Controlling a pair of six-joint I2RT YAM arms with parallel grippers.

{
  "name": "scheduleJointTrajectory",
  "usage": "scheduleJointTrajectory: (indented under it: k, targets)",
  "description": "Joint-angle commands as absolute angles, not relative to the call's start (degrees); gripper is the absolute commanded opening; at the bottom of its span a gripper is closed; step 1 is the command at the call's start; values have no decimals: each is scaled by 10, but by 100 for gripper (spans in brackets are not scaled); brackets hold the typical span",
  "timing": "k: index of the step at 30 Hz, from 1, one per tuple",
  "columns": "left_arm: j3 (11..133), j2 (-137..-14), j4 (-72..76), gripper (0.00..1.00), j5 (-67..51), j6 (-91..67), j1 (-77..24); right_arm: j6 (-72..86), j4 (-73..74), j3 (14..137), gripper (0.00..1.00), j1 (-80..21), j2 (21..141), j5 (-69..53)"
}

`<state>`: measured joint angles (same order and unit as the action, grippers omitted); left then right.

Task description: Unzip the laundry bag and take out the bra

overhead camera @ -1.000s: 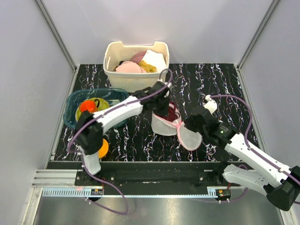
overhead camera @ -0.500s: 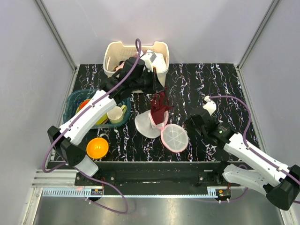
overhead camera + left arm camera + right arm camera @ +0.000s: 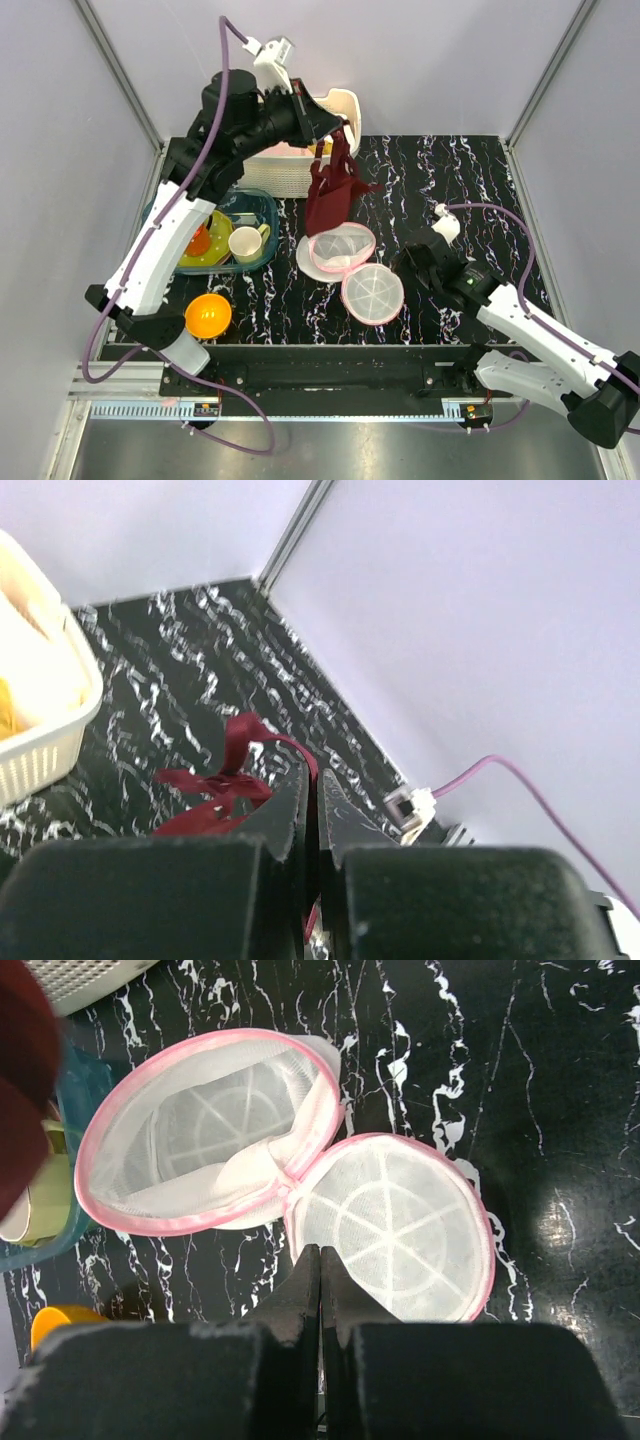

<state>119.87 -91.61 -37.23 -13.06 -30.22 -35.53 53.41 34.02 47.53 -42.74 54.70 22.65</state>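
**Laundry bag open, bra lifted out**

Laundry bag (image 3: 372, 293) lies at centre frame with both halves spread. The dark red bra (image 3: 333, 190) hangs above it from the left gripper (image 3: 336, 128), which is clamped on its fabric. Advise carrying it aside, clear of the mesh, before release. Right gripper (image 3: 320, 1257) has its jaws closed, with nothing seen between them. Black marbled table (image 3: 470, 180); white basket (image 3: 262, 172) upper centre; grey walls.

One laundry bag (image 3: 340, 250), open in two halves (image 3: 372, 293); one dark red bra (image 3: 330, 192); one white slatted basket (image 3: 280, 178) at 12 o'clock; one teal tub (image 3: 250, 196) at 9 o'clock; one cream cup (image 3: 246, 243); one orange bowl (image 3: 207, 315) at 8 o'clock.
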Motion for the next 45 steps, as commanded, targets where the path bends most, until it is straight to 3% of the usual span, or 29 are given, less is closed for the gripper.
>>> scheduleJointTrajectory:
  k: [1,8,16,20,25,34,35,36,37,38,45]
  targets:
    - [1260,-923,-334,0,-135,-289,-343,530,303,480,0,-425,558,205]
    - [1403,-1028,-311,0,-165,-333,-223,529,304,479,0,-425,548,208]
    - [1360,-1077,-127,0,-116,-354,-151,526,311,485,0,-425,561,220]
    - [1480,-1177,-113,0,-107,-371,-120,518,311,493,0,-425,573,225]
    - [1426,-1191,-39,0,-125,-446,-66,507,309,504,0,-425,591,234]
    - [1439,-1310,-76,0,-100,-440,-40,497,302,514,0,-424,617,224]
    - [1432,-1311,-83,19,-93,-436,-42,497,301,516,0,-425,617,223]
    - [1401,-1304,-79,69,-93,-432,-43,498,301,516,0,-425,618,223]
    - [1387,-1299,-77,87,-91,-431,-44,497,301,515,0,-425,617,222]
    - [1375,-1291,-76,98,-91,-425,-47,498,304,515,0,-425,616,222]
    - [1304,-1178,-108,99,-70,-351,-76,507,304,507,4,-425,609,216]
